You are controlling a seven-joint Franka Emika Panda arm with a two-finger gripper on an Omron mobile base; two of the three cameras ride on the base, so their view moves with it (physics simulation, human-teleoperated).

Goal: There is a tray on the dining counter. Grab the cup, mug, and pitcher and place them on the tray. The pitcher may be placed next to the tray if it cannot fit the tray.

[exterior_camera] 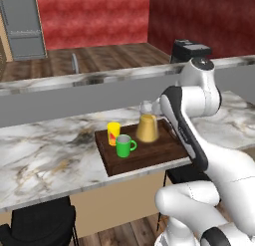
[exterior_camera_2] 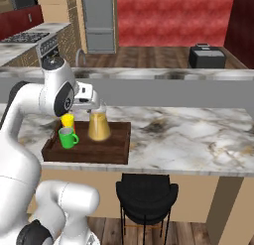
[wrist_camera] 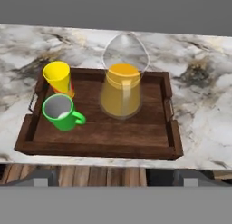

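The dark brown tray (wrist_camera: 99, 148) lies on the marble dining counter (wrist_camera: 204, 105) near its front edge. Three vessels stand upright on it. The yellow cup (wrist_camera: 58, 77) is at the back left, with the green mug (wrist_camera: 61, 112) just in front of it. The amber glass pitcher (wrist_camera: 121, 89) stands near the middle. My gripper (wrist_camera: 115, 178) hangs open above and in front of the pitcher, holding nothing. In the right base view the gripper (exterior_camera_2: 94, 106) sits by the neck of the pitcher (exterior_camera_2: 98, 125), beside the cup (exterior_camera_2: 67, 121) and mug (exterior_camera_2: 67, 138).
A raised grey ledge (exterior_camera_2: 173, 92) runs along the counter's far side. A black stool (exterior_camera_2: 146, 194) stands under the counter's front edge, right of the tray (exterior_camera_2: 84, 154). A dark appliance (exterior_camera_2: 207, 55) sits beyond the ledge. Bare marble stretches right of the tray.
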